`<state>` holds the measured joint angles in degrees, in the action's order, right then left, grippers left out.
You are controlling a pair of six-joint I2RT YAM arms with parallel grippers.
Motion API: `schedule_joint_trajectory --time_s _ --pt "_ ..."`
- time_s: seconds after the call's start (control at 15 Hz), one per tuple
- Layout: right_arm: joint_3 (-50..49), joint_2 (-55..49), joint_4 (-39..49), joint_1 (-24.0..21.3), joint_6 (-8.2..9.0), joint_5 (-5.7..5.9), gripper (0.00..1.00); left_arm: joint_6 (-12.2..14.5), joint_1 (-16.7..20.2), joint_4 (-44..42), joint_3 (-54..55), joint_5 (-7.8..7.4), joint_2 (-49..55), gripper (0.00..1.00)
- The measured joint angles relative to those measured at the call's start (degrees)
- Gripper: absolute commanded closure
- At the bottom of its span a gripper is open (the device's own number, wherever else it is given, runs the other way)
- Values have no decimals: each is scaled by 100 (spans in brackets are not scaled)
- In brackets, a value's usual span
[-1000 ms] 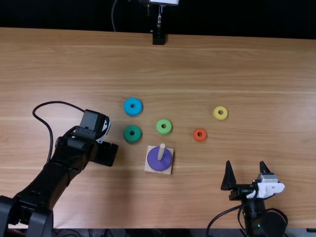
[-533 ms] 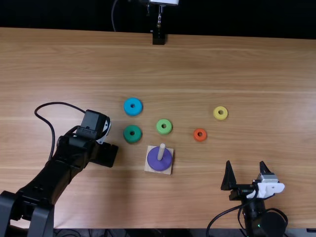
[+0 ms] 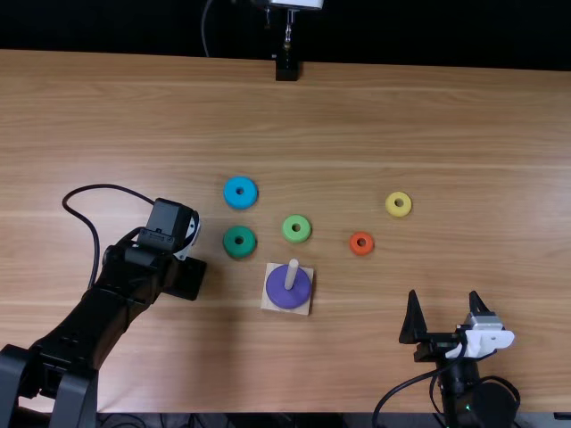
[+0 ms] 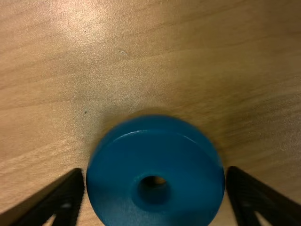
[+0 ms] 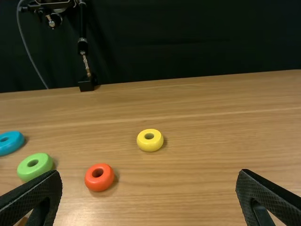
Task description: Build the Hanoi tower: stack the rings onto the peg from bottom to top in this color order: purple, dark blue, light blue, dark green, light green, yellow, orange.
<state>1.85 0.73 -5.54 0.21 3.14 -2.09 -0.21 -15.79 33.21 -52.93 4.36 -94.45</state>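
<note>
Showing round dark blue ring (image 4: 110, 188) pinched betw. fingers of L end effector (image 3: 186, 278), parted to ring's width; R end effector (image 3: 444, 308) wide open, empty; round purple ring (image 3: 278, 290) around pale cyl. peg (image 3: 292, 271).

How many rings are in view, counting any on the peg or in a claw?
7. Purple is on the peg; dark blue is in the left claw; light blue, dark green, light green, yellow and orange lie on the table.
</note>
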Motion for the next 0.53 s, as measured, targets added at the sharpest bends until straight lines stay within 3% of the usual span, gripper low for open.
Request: schedule_joint_trajectory --time_s 0.33,0.53 --pt "0 0 2 0 0 0 0 0 -4 26 0 17 0 100" --pt "0 0 -2 0 -2 -2 0 0 -249 339 -267 59 0 100"
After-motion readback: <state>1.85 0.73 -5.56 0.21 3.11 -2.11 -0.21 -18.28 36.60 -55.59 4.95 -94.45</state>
